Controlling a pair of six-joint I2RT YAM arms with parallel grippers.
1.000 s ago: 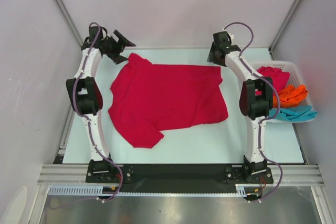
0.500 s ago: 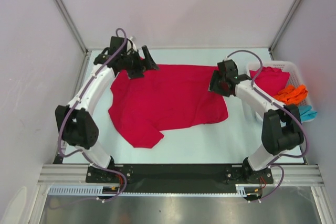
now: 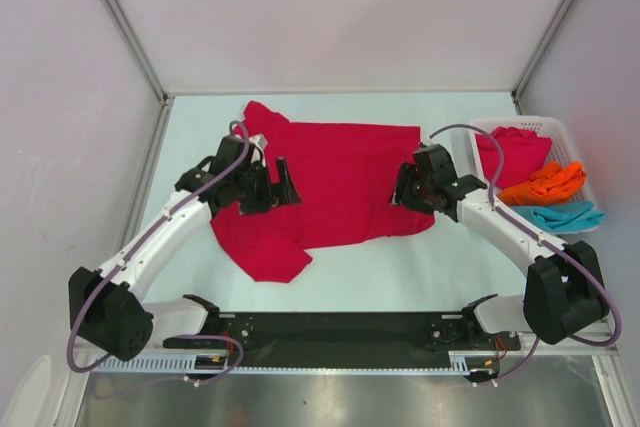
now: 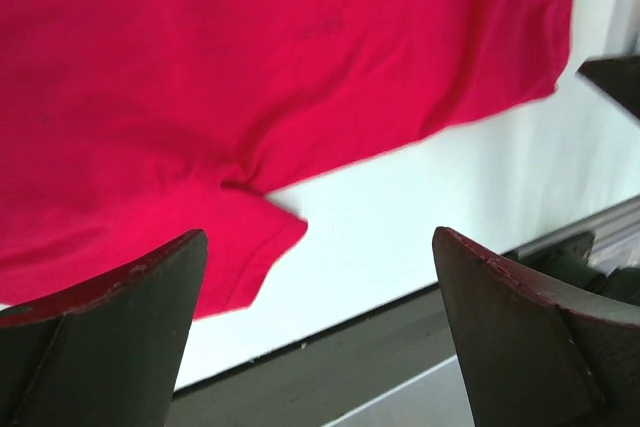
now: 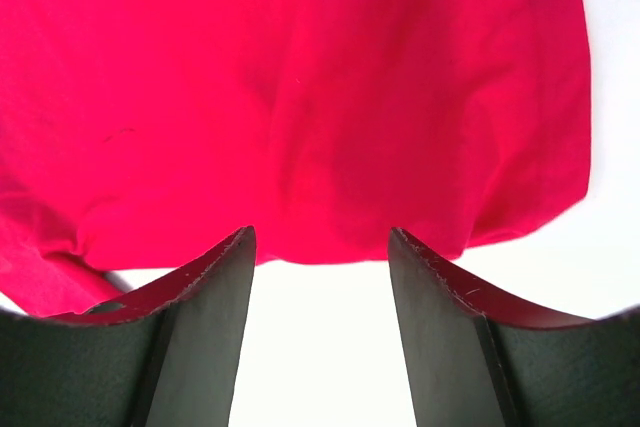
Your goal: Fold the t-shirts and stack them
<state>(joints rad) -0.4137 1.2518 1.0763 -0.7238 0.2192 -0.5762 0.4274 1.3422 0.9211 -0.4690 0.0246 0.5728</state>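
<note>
step: grip shirt [image 3: 330,182] near edge | left gripper [image 4: 318,237] jaws wide, empty | right gripper [image 5: 320,232] jaws apart, empty | tip: pinch both sides level, lift together

There are four t-shirts. Two are red: one big red t-shirt [image 3: 340,182] lies spread out under both hands, and one small red t-shirt [image 3: 518,150] is far off to the right of the right hand [image 5: 320,237]. Beside it are one orange t-shirt [image 3: 545,183] and one blue t-shirt [image 3: 565,215]. There is one white basket [image 3: 574,152] and one worktop [image 3: 400,267]. There are two arms, a left arm [image 3: 160,237] and a right arm [image 3: 505,232], and two hands, counting the left hand [image 4: 318,242].
</note>
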